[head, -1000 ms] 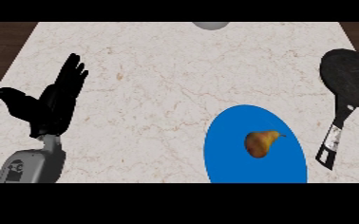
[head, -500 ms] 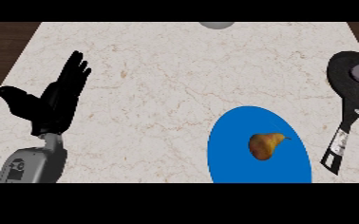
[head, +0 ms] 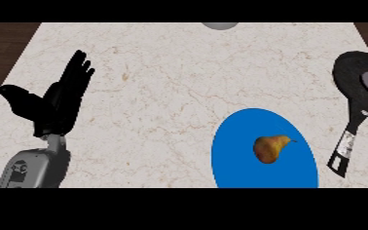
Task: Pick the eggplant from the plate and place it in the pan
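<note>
Nearby, grey object (head: pixel 220 25) at counter's far edge, unobstructed plate (head: pixel 237 170)

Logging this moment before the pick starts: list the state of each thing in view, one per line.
Left hand: open, fingers straight, over the counter at the view's left, holding nothing.
Blue plate: flat on the counter, fruit on it.
Pear-shaped fruit: lying on the plate, untouched.
Pan: at the right edge, handle toward the robot, partly out of view.
</note>
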Tool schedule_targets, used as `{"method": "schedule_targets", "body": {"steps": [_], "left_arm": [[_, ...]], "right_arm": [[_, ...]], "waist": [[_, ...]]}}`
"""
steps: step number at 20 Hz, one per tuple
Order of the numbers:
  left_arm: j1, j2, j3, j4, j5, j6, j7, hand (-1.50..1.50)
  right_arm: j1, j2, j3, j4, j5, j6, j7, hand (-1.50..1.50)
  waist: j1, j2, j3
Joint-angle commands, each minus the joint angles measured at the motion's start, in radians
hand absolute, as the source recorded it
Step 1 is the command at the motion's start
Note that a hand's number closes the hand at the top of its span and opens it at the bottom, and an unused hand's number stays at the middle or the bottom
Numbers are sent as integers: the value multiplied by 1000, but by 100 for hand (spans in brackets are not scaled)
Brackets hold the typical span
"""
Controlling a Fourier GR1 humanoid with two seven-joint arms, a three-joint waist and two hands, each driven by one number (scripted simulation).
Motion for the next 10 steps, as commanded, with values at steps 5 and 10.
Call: {"method": "schedule_targets", "body": {"steps": [5,10], "left_arm": [[24,5,18,-11,-6,8,7,0],[71,18,39,-6,-6,-9,-25,0]], "right_arm": [[115,-24,-266,-123,-258,15,-267,-150],[274,-24,-405,-213,-407,151,-441,-150]], "waist": [[-41,-16,-2],[-60,-26,-6]]}}
